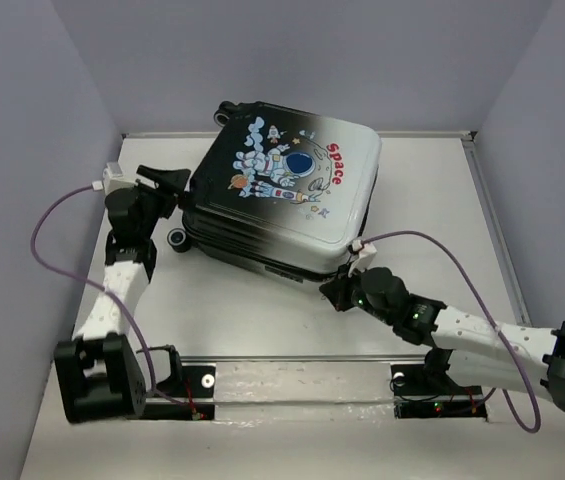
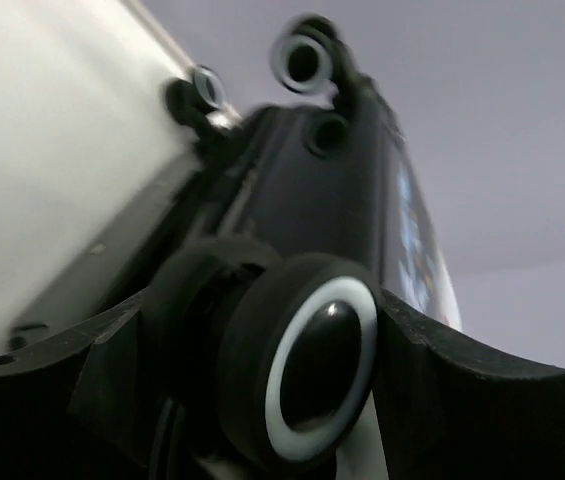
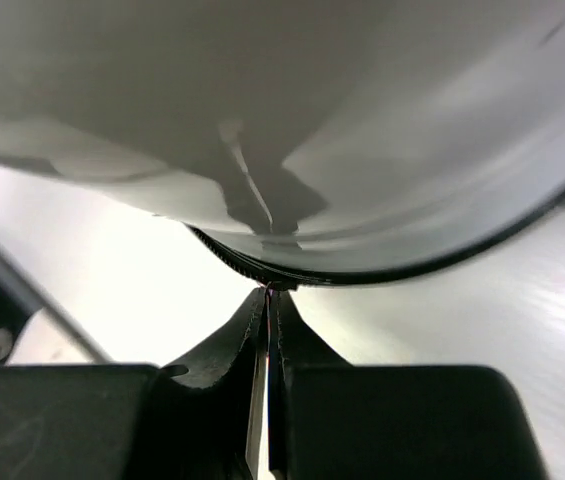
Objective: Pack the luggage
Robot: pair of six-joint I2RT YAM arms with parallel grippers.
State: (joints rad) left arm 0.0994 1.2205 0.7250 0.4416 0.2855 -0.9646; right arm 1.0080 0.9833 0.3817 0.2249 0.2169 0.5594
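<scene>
Right pincer [image 3: 267,300], pressed together at the zipper line of the luggage [image 1: 282,190] lying closed on the table [image 1: 262,310], may slip off; left pincer [image 2: 292,400] spread around a wheel [image 2: 307,370]

The white table [image 1: 262,310] carries the closed luggage [image 1: 282,195], seemingly lying flat.

White table [image 1: 262,320], 3 lavender walls [image 1: 362,60], perhaps matte.
</scene>
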